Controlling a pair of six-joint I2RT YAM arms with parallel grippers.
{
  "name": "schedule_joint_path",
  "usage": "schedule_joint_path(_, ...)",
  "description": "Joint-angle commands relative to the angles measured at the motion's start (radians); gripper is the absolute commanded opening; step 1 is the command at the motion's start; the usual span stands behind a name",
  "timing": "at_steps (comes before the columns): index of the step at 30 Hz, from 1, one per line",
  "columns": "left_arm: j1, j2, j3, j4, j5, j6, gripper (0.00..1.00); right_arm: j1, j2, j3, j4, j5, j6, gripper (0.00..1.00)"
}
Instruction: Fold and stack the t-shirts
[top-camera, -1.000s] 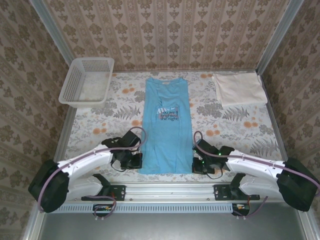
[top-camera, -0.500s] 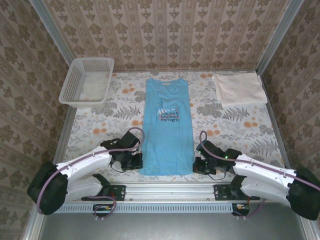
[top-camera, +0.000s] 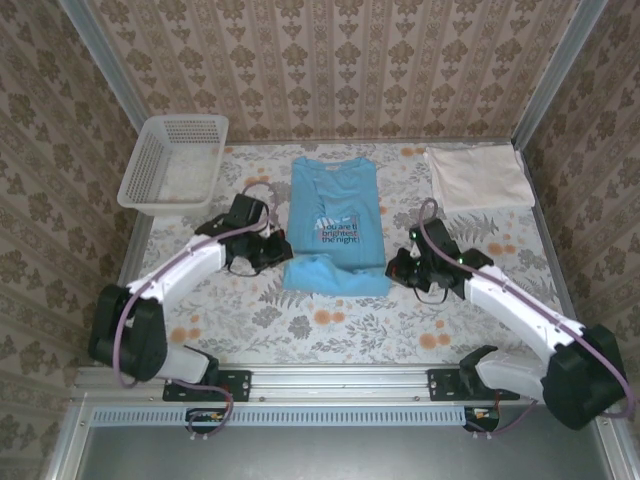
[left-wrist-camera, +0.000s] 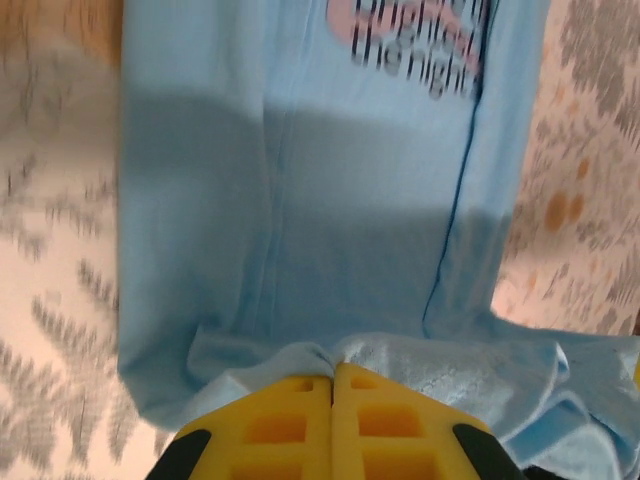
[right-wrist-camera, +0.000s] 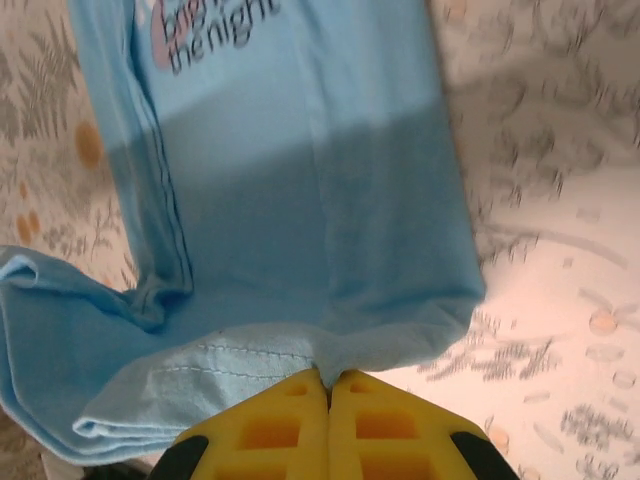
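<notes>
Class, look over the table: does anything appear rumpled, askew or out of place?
Only the light blue t-shirt: its near hem, pinched by the left gripper and right gripper, sags bunched between them. The cream t-shirt and basket lie tidy.

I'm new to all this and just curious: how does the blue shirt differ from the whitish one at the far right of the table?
The blue t-shirt has a chest print; the cream-white t-shirt is plain. The blue one lies mid-table, its hem doubled back, pinched by the left pincer and right pincer; the cream one lies flat at the far right corner, untouched. Both rest on the flowered table.
</notes>
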Motion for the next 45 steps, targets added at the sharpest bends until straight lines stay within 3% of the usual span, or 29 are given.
schedule_joint_path(1, 0.05, 0.109, 0.101, 0.034, 0.038, 0.043, 0.0, -0.055, 0.111, 0.106, 0.011, -0.049, -0.078, 0.0)
schedule_joint_path(12, 0.122, 0.413, 0.297, 0.064, 0.059, 0.032, 0.0, -0.164, 0.517, 0.399, 0.006, -0.115, -0.148, 0.0)
schedule_joint_path(28, 0.164, 0.529, 0.429, 0.026, 0.033, 0.035, 0.0, -0.206, 0.785, 0.681, -0.131, -0.112, -0.169, 0.0)
schedule_joint_path(33, 0.173, 0.591, 0.488, 0.007, 0.044, 0.035, 0.14, -0.221, 0.839, 0.737, -0.148, -0.112, -0.157, 0.0)
schedule_joint_path(39, 0.204, 0.548, 0.518, 0.0, 0.006, 0.024, 0.38, -0.25, 0.864, 0.838, -0.209, -0.099, -0.17, 0.48)
schedule_joint_path(42, 0.203, 0.47, 0.513, -0.018, -0.057, 0.03, 0.56, -0.276, 0.784, 0.787, -0.187, -0.057, -0.165, 0.53)
schedule_joint_path(45, 0.18, 0.366, 0.458, -0.016, -0.138, 0.043, 0.61, -0.273, 0.628, 0.603, -0.036, -0.074, -0.138, 0.53)
